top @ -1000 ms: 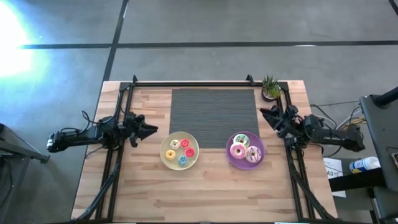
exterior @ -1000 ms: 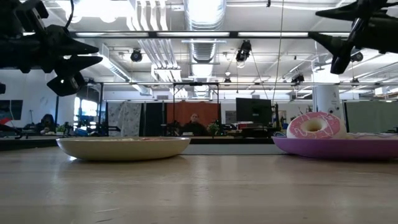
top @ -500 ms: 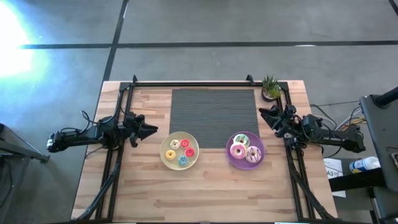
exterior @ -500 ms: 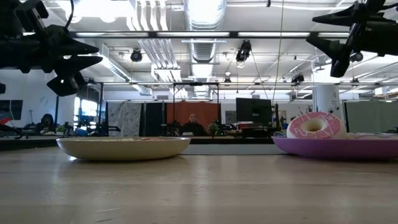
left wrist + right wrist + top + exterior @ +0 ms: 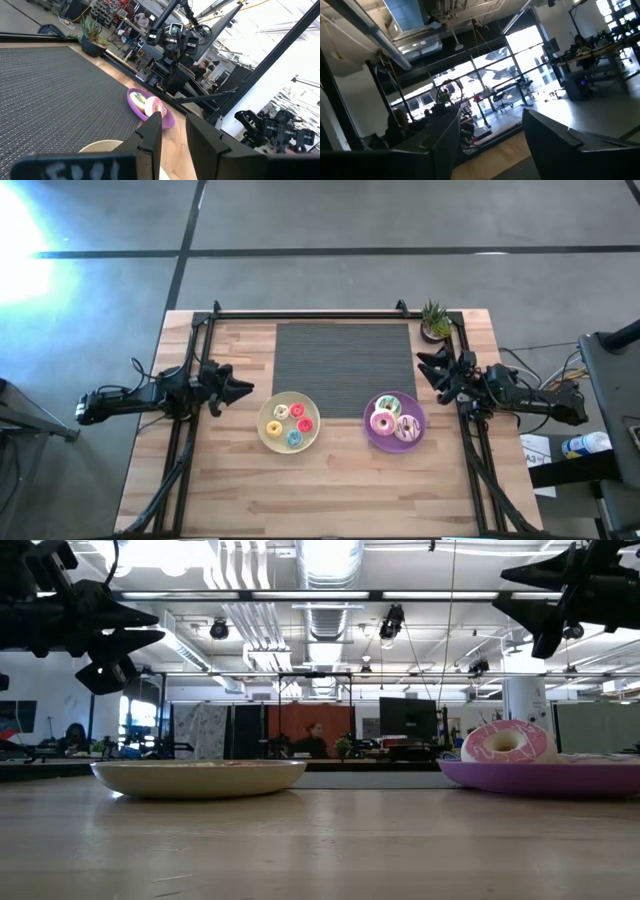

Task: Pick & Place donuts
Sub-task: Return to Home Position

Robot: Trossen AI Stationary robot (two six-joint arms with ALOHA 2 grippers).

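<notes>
Looking down, you see tiny ring-shaped toy donuts (image 5: 297, 411) on the round cream-yellow plate (image 5: 268, 438) and larger iced donuts (image 5: 382, 422) on the round purple plate (image 5: 380, 442). The left gripper (image 5: 241, 385) and right gripper (image 5: 423, 367) hover over the wooden table (image 5: 340, 490) edges, jaws apart, empty.

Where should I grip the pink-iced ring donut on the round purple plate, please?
Probably pinch the band of the pink-iced ring donut from above, one finger in its hole; the round purple plate and neighbouring donuts crowd its sides.

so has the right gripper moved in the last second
Yes, slightly. In the low view the right gripper has dropped a little toward the purple plate below it.
</notes>
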